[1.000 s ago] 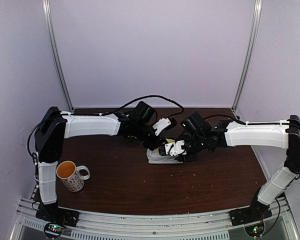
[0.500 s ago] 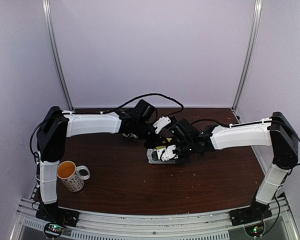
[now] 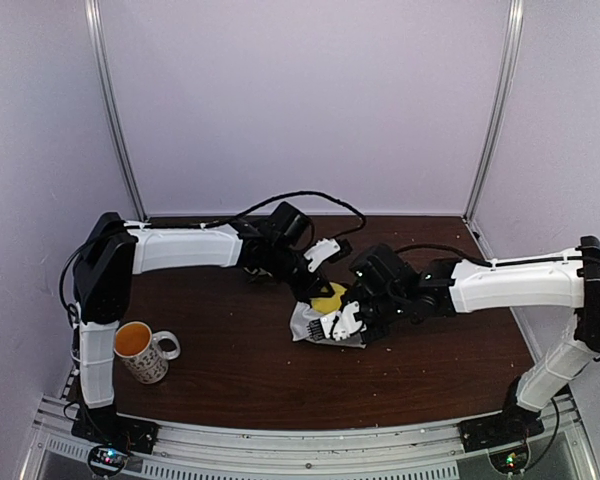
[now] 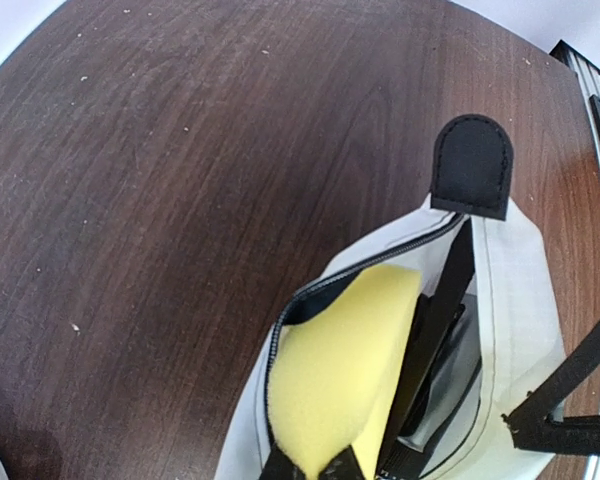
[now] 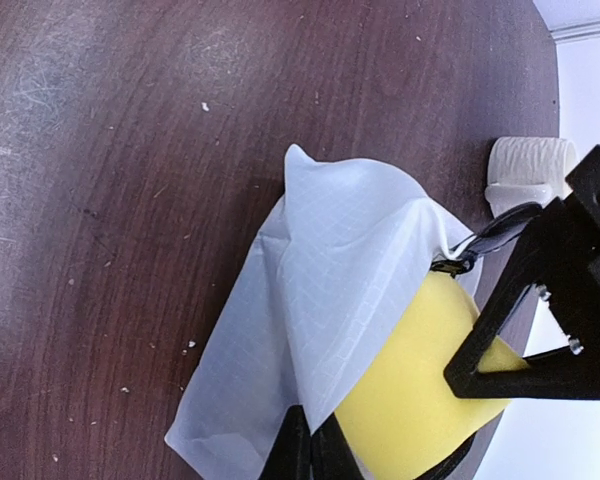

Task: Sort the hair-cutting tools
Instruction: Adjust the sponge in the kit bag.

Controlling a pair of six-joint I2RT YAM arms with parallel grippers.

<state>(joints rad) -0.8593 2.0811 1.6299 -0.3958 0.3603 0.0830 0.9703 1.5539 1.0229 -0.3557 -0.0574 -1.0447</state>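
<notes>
Dark wooden table (image 3: 230, 370) carried a white zip pouch (image 5: 310, 300) midway between its left and right edges. Left end effector (image 4: 312, 462) pinched the yellow sponge (image 4: 340, 360); right end effector (image 5: 308, 445) pinched pouch fabric. Inside, a black comb (image 4: 435, 310) looked stiff, light, slick; best grasped at its exposed end.

1 comb (image 4: 435, 320) visible, left wrist view: slim, flat, black, plain long strip. Sits inside open white pouch (image 4: 525, 300), slanted. Upper end at zip mouth just beside black pull tab (image 4: 470, 165), lower end deeper in pouch. 1 long side lies against yellow sponge (image 4: 340, 360). Beyond comb, deeper in pouch, more dark shapes (image 4: 435, 415), shadowed and overlapping; cannot tell which tools.
</notes>
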